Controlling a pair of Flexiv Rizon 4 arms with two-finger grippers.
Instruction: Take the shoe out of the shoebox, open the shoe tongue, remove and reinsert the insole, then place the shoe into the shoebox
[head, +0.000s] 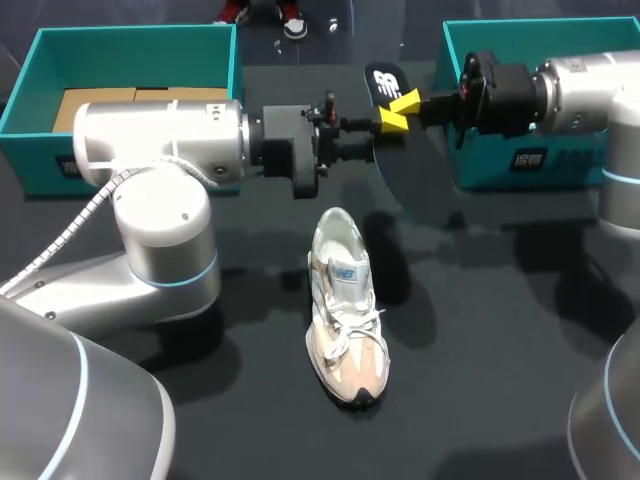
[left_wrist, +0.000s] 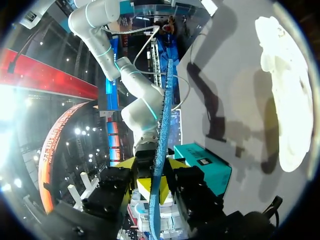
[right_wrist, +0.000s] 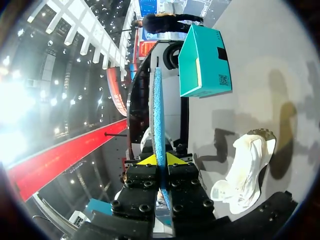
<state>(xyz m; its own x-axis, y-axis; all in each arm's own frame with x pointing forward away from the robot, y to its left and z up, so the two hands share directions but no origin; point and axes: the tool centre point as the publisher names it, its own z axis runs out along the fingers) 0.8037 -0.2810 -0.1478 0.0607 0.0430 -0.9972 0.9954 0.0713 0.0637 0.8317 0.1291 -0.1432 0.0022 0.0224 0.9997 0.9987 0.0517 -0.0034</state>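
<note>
Head view: the shoe (head: 345, 310) lies on its sole in the middle of the table, out of both teal boxes, toe toward the robot. Above and behind it the 2 arms meet tip to tip. The right gripper (head: 400, 110) is clamped on one end of the dark insole (head: 383, 78), which is held in the air. The left gripper (head: 375, 138) is right up against the same spot. The left teal box (head: 130, 45) and right teal box (head: 540, 165) stand at the far corners.

Left wrist view: the insole (left_wrist: 162, 125) runs edge-on through the left gripper (left_wrist: 152, 165). Whether that gripper is clamped on it I cannot tell. The shoe (left_wrist: 287, 90) lies well off to one side.

Right wrist view: the right gripper (right_wrist: 161, 160) is pressed together on the insole (right_wrist: 157, 115), 1 yellow tip on each face. The shoe (right_wrist: 245, 170) lies beside and below.

Risk: this looks like a handover. If 1 gripper lets go before the other has a firm hold, the thin, floppy insole could slip out and drop. It could also twist, and then it would not line up with the shoe opening for reinsertion.
</note>
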